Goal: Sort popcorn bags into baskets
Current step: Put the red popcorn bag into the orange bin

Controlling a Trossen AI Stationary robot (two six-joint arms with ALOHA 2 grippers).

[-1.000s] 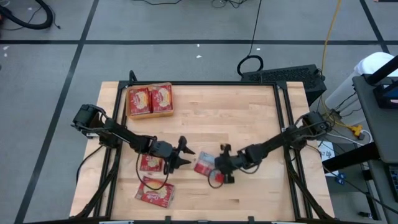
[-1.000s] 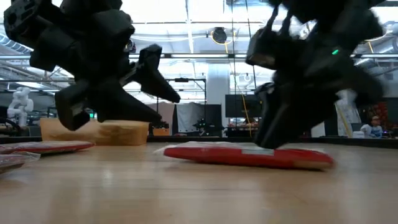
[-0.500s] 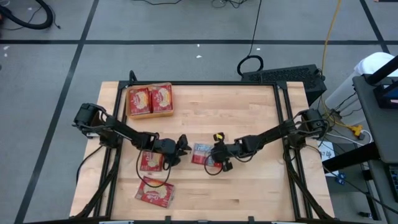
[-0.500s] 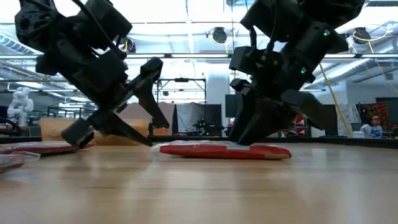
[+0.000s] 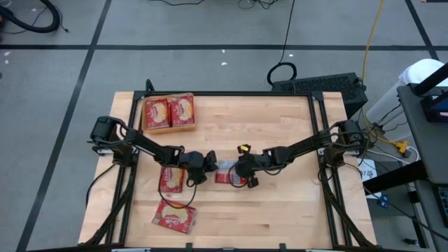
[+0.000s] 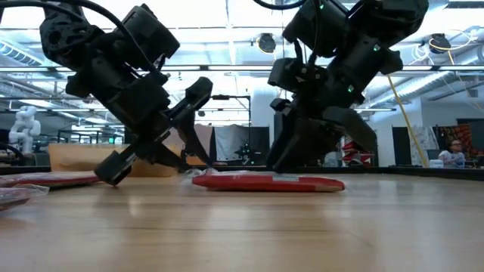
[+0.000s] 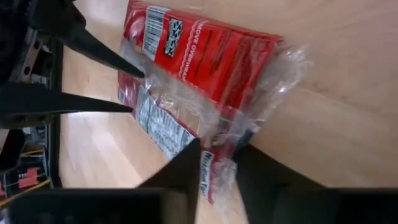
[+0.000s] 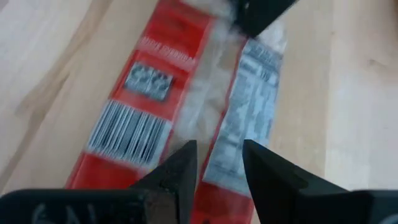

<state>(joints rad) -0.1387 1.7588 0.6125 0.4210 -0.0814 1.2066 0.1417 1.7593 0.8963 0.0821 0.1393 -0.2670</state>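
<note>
A red popcorn bag (image 5: 225,172) lies flat at the table's middle, label side up, with both grippers on it. My left gripper (image 5: 204,165) is at its left end and is closing on the clear wrap there. My right gripper (image 5: 241,171) comes down on its right part, fingers a little apart. Two more popcorn bags (image 5: 171,179) (image 5: 173,215) lie flat toward the near left. The orange basket (image 5: 168,130) at the far left holds two bags side by side. My left gripper is closing on the bag's crinkled clear-wrap end (image 7: 219,163), its two fingers still apart, slanting down from the table's left. The bag stays flat on the table. My right gripper's fingertips (image 8: 179,167) stand on the bag's label face, slanting down from the right, the clear middle seam (image 8: 217,146) between them. Whether they pinch the seam or only press on it, I cannot tell.
Bare wood lies to the right and near side of the middle bag. In the low view another bag (image 6: 53,179) lies at the left, the basket (image 6: 72,159) behind it. Black frame rails run along the table's left and right edges.
My right gripper has gone toward the table's left and a little toward the far edge, rolling, and has slid the bag along the table with it. My left gripper has sunk toward the bag's left end, rolled, and partly closed from wide open at the wrap.
</note>
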